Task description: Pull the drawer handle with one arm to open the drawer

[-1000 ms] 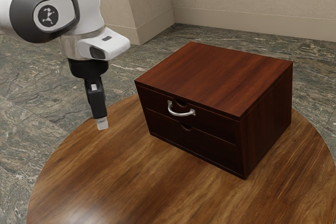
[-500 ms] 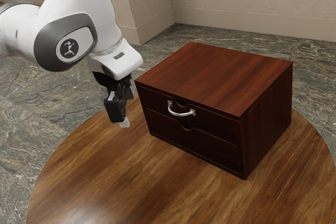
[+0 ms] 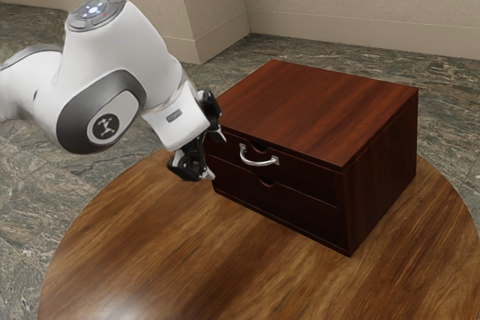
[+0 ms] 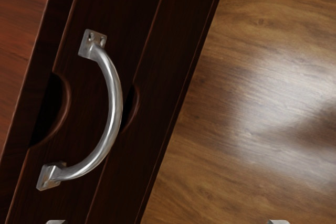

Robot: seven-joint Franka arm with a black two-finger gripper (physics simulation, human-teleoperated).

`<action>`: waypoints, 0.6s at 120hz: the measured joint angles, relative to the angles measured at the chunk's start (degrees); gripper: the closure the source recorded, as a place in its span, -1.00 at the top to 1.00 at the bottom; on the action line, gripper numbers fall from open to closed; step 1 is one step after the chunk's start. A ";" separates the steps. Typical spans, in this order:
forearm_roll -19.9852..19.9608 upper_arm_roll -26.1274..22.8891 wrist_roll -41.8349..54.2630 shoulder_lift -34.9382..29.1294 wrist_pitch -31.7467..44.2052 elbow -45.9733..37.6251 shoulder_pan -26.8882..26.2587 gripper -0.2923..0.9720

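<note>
Surroundings: a round wooden table (image 3: 150, 260) is seen on a marbled floor (image 3: 45, 155); a dark wooden cabinet (image 3: 322, 103) stands on the table, toward the exterior view's right
Cabinet front: two drawers are stacked; the upper drawer (image 3: 300, 168) carries the handle (image 3: 258, 158), and the lower drawer (image 3: 289, 204) is marked by a half-round notch at its top edge
In the way: the cabinet's front corner at the exterior view's left stands just beside the gripper (image 3: 204, 154); bare drawer front lies between that corner and the handle
Drawer: the upper drawer is seen flush with the cabinet front, shut
Handle: a curved metal bar (image 4: 107, 114), fixed at both ends over a rounded recess and set at about the middle of the drawer front's width
Gripper: held low over the table and turned toward the drawer fronts
Fingers: spread wide, with nothing held; the pale fingertips (image 4: 55, 222) are seen far apart in the wrist view
Handle to fingers: ahead of the hand, apart and untouched; nearer one fingertip than the other
</note>
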 joint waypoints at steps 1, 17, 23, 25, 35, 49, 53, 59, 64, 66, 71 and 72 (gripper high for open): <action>0.00 0.00 0.14 0.13 0.20 0.01 -0.01 0.10; -0.01 -0.01 2.13 2.39 3.32 0.04 -0.04 -0.02; -0.01 -0.01 2.84 3.22 4.55 0.07 0.02 -0.05; -0.01 -0.01 3.07 3.48 4.96 0.08 0.03 -0.05; -0.01 -0.01 4.17 4.20 6.77 0.19 0.05 -0.08; -0.13 -0.01 5.47 4.82 8.63 0.23 0.03 -0.10; -0.29 -0.01 5.79 4.99 9.04 0.20 0.04 -0.10; -0.50 -0.01 6.25 5.25 9.54 0.16 0.01 -0.11; -0.63 -0.01 6.60 5.38 9.87 0.08 -0.02 -0.12; -0.68 -0.01 6.74 5.47 9.99 0.05 -0.03 -0.12; -0.78 -0.01 7.06 5.71 10.24 0.01 -0.07 -0.13; -0.79 -0.01 7.12 5.75 10.28 0.00 -0.08 -0.14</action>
